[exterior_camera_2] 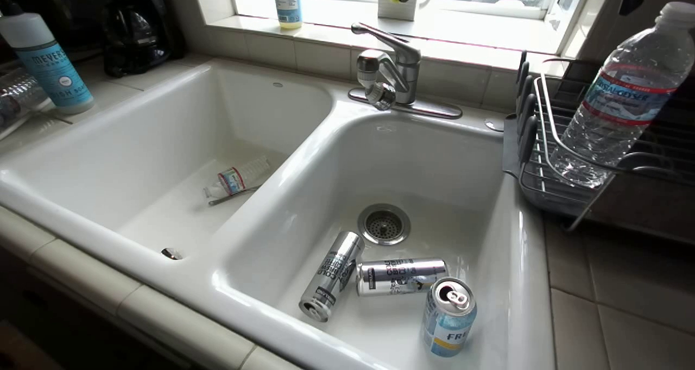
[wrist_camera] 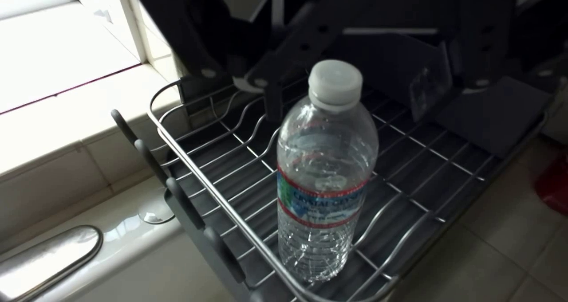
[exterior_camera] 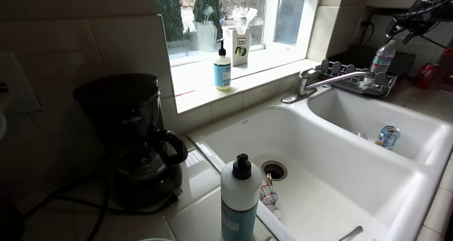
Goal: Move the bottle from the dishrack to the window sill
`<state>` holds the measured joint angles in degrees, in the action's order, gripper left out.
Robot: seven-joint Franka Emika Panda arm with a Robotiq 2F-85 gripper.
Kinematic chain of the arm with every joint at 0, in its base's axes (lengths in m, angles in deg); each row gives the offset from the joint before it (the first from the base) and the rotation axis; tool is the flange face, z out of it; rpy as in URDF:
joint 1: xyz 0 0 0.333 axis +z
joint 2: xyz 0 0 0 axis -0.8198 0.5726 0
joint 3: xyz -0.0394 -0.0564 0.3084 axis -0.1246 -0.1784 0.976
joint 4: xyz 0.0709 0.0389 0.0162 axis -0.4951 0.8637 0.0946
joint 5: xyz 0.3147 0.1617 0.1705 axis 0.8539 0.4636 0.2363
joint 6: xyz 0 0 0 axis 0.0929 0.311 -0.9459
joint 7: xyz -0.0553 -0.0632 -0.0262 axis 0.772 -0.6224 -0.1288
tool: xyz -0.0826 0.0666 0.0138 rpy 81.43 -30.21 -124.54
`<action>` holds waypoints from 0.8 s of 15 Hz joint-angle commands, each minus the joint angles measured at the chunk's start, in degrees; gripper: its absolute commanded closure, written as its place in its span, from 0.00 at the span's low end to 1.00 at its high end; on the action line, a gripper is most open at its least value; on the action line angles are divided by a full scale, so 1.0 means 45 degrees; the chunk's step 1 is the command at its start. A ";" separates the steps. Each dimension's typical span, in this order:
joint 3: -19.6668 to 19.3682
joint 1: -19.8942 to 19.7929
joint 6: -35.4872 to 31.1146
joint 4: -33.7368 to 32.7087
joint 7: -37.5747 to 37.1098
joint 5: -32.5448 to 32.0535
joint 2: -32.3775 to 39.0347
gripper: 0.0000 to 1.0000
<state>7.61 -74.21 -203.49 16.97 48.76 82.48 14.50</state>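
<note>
The clear bottle (wrist_camera: 326,173) with a white cap and red-and-blue label stands in the sink-side part of the dark dishrack (wrist_camera: 184,202). The bottle shows in both exterior views (exterior_camera: 383,58) (exterior_camera_2: 624,98), within the rack (exterior_camera_2: 526,136). My gripper (wrist_camera: 346,115) is open, with one finger on each side of the cap and neck and gaps between. In an exterior view the gripper (exterior_camera: 398,35) hangs just above the bottle top. The pale window sill (exterior_camera: 198,99) runs beyond the sink and shows at the left of the wrist view (wrist_camera: 88,111).
A pump bottle (exterior_camera: 222,71) and a white carton (exterior_camera: 240,46) stand on the sill. The faucet (exterior_camera: 304,81) rises between sill and sink. The sink (exterior_camera_2: 320,136) holds cans (exterior_camera_2: 448,315) and a crumpled bottle (exterior_camera_2: 233,180). A red can (exterior_camera: 427,74) stands beside the rack.
</note>
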 commanded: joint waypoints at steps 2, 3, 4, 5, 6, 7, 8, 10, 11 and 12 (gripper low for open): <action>0.0009 0.0087 -0.0360 0.0419 -0.0350 -0.0253 -0.0236 0.23; 0.0010 0.0087 -0.0357 0.0409 -0.0352 -0.0253 -0.0200 0.23; 0.0007 0.0086 -0.0373 0.0408 -0.0366 -0.0265 -0.0182 0.23; 0.0004 0.0080 -0.0339 0.0357 -0.0357 -0.0251 -0.0150 0.25; 0.0001 0.0079 -0.0362 0.0333 -0.0375 -0.0286 -0.0131 0.25; -0.0012 0.0068 -0.0382 0.0268 -0.0420 -0.0314 -0.0085 0.27; -0.0018 0.0057 -0.0360 0.0220 -0.0422 -0.0264 -0.0068 0.27; -0.0024 0.0050 -0.0357 0.0147 -0.0455 -0.0259 -0.0024 0.28; -0.0024 0.0049 -0.0357 0.0112 -0.0448 -0.0243 0.0012 0.27; -0.0025 0.0046 -0.0364 0.0077 -0.0460 -0.0230 0.0051 0.28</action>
<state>7.66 -74.19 -203.80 17.31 48.09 82.16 14.47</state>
